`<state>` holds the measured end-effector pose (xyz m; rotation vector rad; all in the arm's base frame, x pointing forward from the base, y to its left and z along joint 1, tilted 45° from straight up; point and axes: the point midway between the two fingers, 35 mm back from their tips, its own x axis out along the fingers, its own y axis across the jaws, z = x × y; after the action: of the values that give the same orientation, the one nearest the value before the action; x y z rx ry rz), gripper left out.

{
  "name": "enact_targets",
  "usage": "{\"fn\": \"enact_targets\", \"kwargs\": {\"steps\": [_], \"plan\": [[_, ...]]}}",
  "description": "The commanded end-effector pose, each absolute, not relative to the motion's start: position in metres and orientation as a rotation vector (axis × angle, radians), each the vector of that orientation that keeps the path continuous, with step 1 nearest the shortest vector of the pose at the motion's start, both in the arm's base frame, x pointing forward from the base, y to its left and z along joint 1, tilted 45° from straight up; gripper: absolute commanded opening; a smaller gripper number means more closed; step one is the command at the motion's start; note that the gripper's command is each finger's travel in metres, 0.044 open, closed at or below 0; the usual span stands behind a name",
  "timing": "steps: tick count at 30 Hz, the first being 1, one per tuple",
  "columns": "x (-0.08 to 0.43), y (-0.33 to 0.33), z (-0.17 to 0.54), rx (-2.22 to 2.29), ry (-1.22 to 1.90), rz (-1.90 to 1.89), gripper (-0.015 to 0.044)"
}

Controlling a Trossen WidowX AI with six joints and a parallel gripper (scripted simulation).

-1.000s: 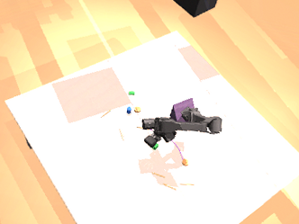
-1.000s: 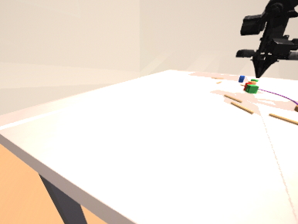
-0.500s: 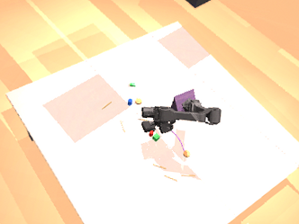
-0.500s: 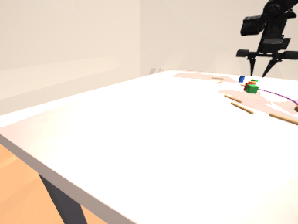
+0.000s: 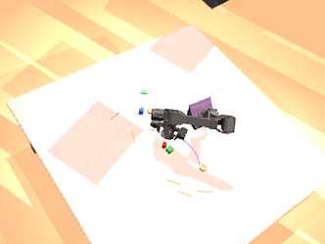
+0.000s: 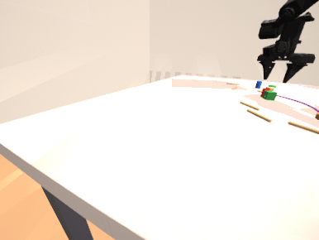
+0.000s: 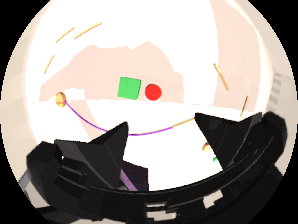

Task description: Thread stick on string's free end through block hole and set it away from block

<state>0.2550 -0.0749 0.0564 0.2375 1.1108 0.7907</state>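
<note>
Evidently still unthreaded, the thin tan wooden stick (image 5: 155,130) (image 7: 184,122) lies right of centre in the wrist view, and the wide-open black gripper (image 5: 168,132) (image 6: 275,80) (image 7: 162,120), holding nothing, must align, descend and grasp it.

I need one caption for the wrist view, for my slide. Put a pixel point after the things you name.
Open gripper (image 7: 162,120) above a purple string (image 7: 142,134), green cube (image 7: 129,88) and red piece (image 7: 153,92).
</note>
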Motion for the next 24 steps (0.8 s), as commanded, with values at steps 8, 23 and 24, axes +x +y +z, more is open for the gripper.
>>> {"fn": "enact_targets", "kwargs": {"steps": [8, 23, 24], "plan": [[0.2296, -0.1113, 0.0103, 1.335, 1.511, -0.079, 0.0440], [0.2295, -0.1114, 0.0102, 1.340, 1.512, -0.084, 0.0440], [0.2295, -0.1114, 0.0102, 1.340, 1.512, -0.084, 0.0440]]}}
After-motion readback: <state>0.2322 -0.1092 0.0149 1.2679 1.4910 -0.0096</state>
